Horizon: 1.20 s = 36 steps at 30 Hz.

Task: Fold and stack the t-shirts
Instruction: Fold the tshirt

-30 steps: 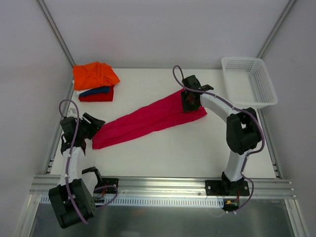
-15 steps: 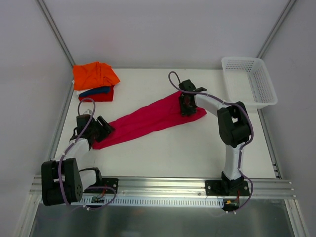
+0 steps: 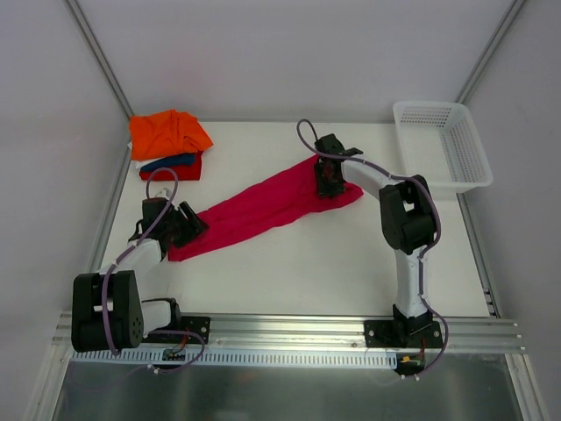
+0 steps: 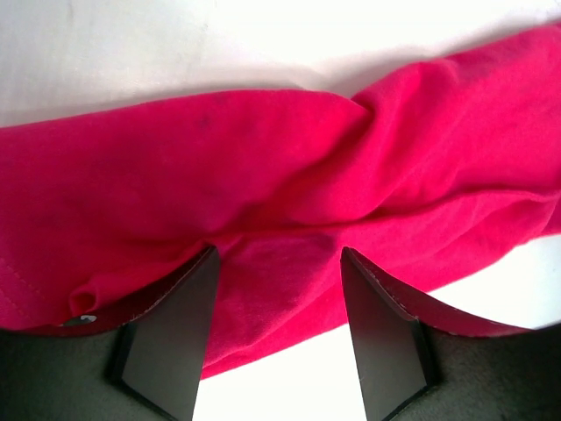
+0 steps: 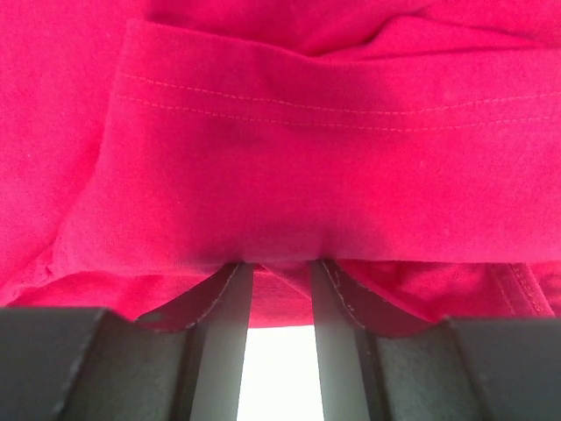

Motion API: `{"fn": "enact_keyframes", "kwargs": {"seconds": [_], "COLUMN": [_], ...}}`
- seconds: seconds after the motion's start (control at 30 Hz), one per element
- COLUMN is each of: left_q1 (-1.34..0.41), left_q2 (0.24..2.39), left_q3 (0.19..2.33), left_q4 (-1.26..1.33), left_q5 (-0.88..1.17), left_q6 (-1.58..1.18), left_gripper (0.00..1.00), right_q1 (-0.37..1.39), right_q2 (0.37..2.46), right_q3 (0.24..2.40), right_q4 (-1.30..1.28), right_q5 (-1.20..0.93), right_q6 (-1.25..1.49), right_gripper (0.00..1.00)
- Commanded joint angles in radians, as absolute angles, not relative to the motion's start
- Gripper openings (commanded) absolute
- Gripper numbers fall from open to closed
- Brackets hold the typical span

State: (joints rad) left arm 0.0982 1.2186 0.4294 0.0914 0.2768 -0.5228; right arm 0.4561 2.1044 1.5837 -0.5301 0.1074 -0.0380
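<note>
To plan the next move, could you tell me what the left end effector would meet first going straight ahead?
The magenta-pink cloth t-shirt: its bunched fabric sits right inside the left end effector, so contact looks immediate.

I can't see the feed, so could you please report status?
Left gripper, right gripper: each part open at one end of magenta t-shirt. Shirt stretched in a long band across table, not yet folded. Path to folded stack clear.

Twisted, bunched magenta t-shirt [image 4: 289,167] across the view, left pincer [image 4: 278,256] – dark fingers [image 4: 171,333] open over its fabric – white bench [image 4: 175,44] behind.
</note>
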Motion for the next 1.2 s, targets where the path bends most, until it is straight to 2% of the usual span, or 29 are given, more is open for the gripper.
{"fn": "enact_keyframes", "kwargs": {"seconds": [0.0, 0.37, 0.63, 0.93, 1.17], "left_q1": [0.069, -0.132, -0.265, -0.524, -0.69], "left_q2": [1.184, 1.077, 1.095, 1.199, 1.4], "left_q3": [0.425, 0.38, 0.397, 0.474, 0.577], "left_q4": [0.041, 0.006, 0.006, 0.006, 0.017], "left_q5": [0.284, 0.227, 0.183, 0.095, 0.072], "left_q6": [-0.509, -0.609, -0.658, -0.724, -0.747], "left_gripper": [0.58, 0.57, 0.56, 0.57, 0.57], "right_q1": [0.445, 0.407, 0.387, 0.387, 0.387], "right_q2": [2.157, 2.31, 2.399, 2.46, 2.52], "right_q3": [1.641, 1.937, 2.103, 2.218, 2.29], "right_q4": [-0.544, -0.664, -0.698, -0.661, -0.666], "right_q5": [0.072, 0.057, 0.043, -0.055, -0.158], "right_q6": [-0.04, -0.107, -0.118, -0.065, -0.025], "right_gripper": [0.36, 0.36, 0.36, 0.37, 0.38]}}
